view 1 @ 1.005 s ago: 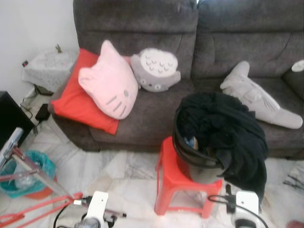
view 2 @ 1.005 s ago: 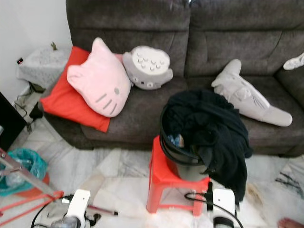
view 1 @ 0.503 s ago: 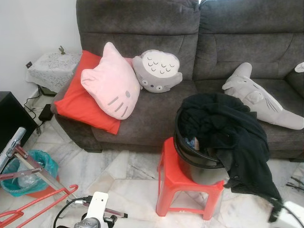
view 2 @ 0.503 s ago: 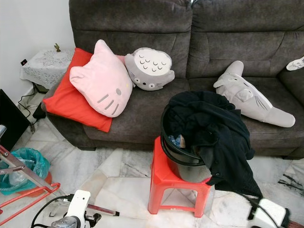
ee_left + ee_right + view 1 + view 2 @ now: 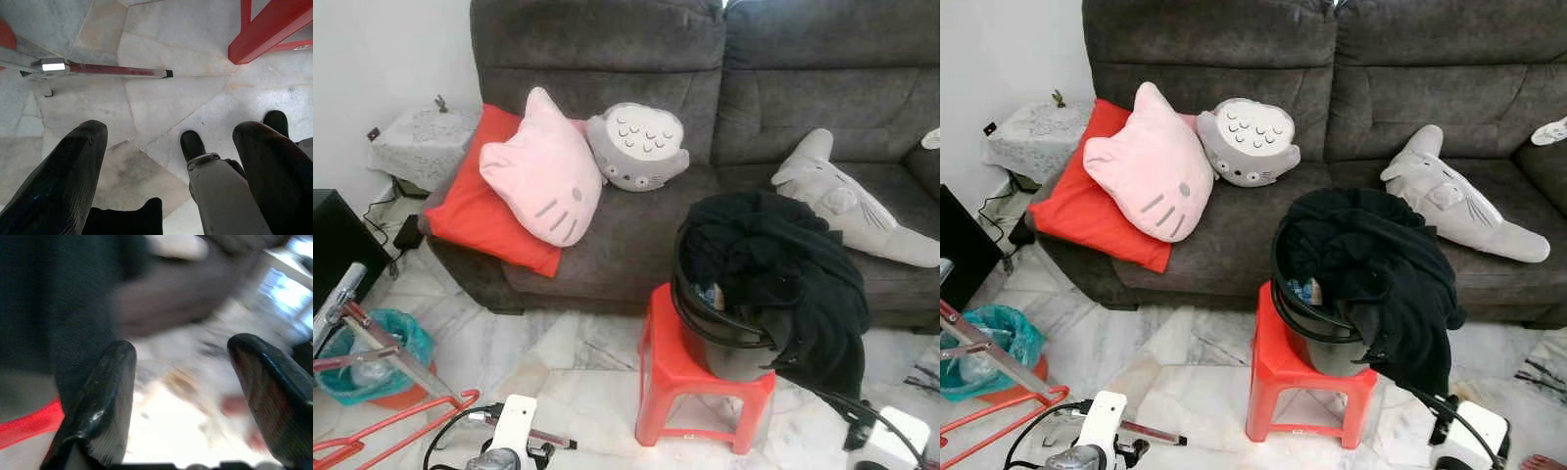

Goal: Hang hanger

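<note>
Currently I am holding both grippers, left gripper (image 5: 166, 161) and right gripper (image 5: 188, 382), with jaws open and empty; best to approach the black garment (image 5: 773, 264) in the bucket (image 5: 720, 338) slowly.

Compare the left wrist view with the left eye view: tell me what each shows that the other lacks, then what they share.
Left wrist view alone: the left gripper's open jaws up close, hanging over the floor. Left eye view alone: the grey sofa, pink cat cushion, black garment heaped over a bucket. Shared: the red stool, the marble floor and a metal rack bar.
</note>
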{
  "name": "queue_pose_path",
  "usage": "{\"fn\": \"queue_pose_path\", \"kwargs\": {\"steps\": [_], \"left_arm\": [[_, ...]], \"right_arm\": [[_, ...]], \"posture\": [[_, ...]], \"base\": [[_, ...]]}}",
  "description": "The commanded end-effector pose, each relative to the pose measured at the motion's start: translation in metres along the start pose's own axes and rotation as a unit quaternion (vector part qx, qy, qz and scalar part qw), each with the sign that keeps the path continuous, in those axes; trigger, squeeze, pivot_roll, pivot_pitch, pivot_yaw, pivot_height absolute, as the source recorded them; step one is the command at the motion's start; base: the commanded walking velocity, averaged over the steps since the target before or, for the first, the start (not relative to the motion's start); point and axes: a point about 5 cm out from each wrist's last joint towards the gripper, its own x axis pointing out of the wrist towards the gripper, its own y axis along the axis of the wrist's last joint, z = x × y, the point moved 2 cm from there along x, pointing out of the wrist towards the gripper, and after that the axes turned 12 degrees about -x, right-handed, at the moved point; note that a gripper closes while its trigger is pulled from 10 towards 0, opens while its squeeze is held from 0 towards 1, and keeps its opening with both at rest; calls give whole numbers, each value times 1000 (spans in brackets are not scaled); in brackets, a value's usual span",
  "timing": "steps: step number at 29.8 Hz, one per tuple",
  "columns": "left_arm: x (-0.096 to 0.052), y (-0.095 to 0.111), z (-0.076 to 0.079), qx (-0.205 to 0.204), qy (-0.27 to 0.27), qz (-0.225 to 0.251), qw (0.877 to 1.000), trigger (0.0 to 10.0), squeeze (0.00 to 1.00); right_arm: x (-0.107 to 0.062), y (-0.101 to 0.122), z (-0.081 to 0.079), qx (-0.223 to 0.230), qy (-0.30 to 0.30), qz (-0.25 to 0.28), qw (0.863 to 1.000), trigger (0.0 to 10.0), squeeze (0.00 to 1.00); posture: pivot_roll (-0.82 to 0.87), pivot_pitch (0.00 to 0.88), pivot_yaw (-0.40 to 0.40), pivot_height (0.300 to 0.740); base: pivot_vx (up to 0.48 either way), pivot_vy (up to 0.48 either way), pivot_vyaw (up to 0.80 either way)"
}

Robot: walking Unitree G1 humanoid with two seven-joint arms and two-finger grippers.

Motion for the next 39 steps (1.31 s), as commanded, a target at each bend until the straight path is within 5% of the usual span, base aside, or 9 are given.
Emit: {"fn": "queue_pose_path", "kwargs": {"steps": [1,12,37,38,39], "left_arm": [[-1,-4,-4,4,6,-9,1000,10000,0],[-1,-5,-3,2,6,-9,1000,10000,0],[-1,-5,-4,2,6,-10,1000,10000,0],[-1,-5,-4,2,6,-10,1000,10000,0],[-1,-5,-4,1,6,-10,1000,10000,0]], "right_arm": [[-3,5,-11,-5,32,19,999,10000,0],[-19,-9,-38,-13,118,1,993,10000,0],[-12,-10,-32,-25,113,-7,993,10000,0],[-11,-9,-31,-25,110,-5,994,8510,0],[-11,-9,-31,-25,108,-4,994,8510,0]], "posture": [[-37,0,45,740],[-36,0,43,740],[-33,0,40,740],[-33,0,40,740],[-33,0,40,740]], "base": [[0,0,0],[0,0,0],[0,0,0],[0,0,0],[0,0,0]]}}
